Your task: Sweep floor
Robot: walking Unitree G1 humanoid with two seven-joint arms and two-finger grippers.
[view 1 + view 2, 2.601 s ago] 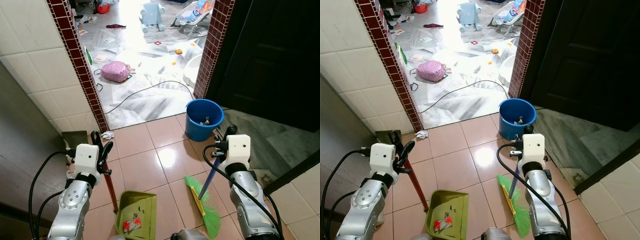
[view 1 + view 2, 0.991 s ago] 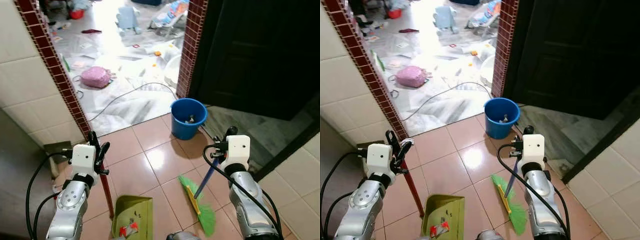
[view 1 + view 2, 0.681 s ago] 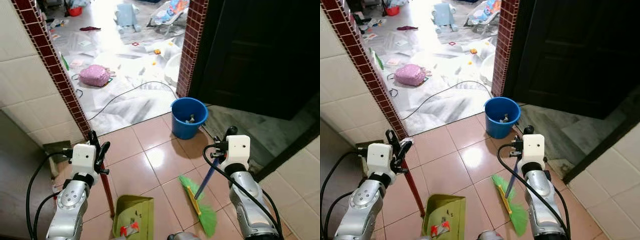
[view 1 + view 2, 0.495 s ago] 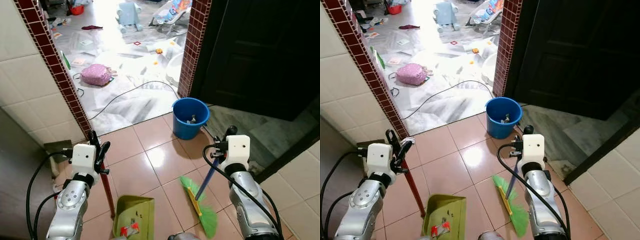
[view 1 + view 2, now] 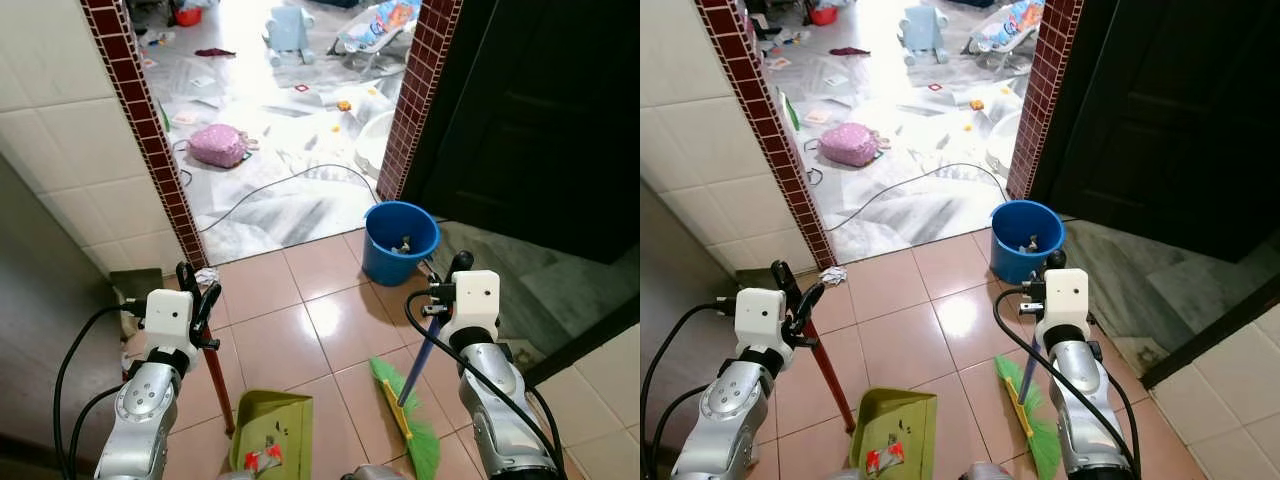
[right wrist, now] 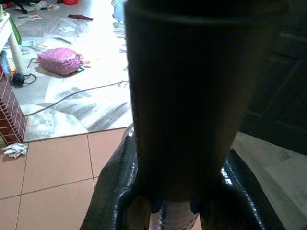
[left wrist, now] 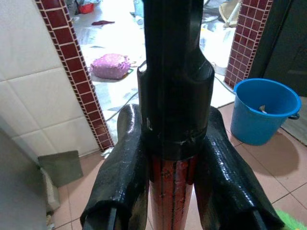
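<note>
The left tool (image 5: 197,310) grips the red-handled green plastic dustpan (image 5: 270,432) below it. The right tool (image 5: 447,290) clamps the blue-handled green-bristled broom (image 5: 408,415); a round blue plastic bucket (image 5: 400,241) stands just ahead.

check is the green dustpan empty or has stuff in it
Not empty: the green dustpan holds a red and white scrap and small specks.

We record a green broom (image 5: 412,428) on a blue handle, an olive dustpan (image 5: 272,432) on a red handle, a blue bucket (image 5: 401,243), and terracotta floor tiles (image 5: 330,320).
</note>
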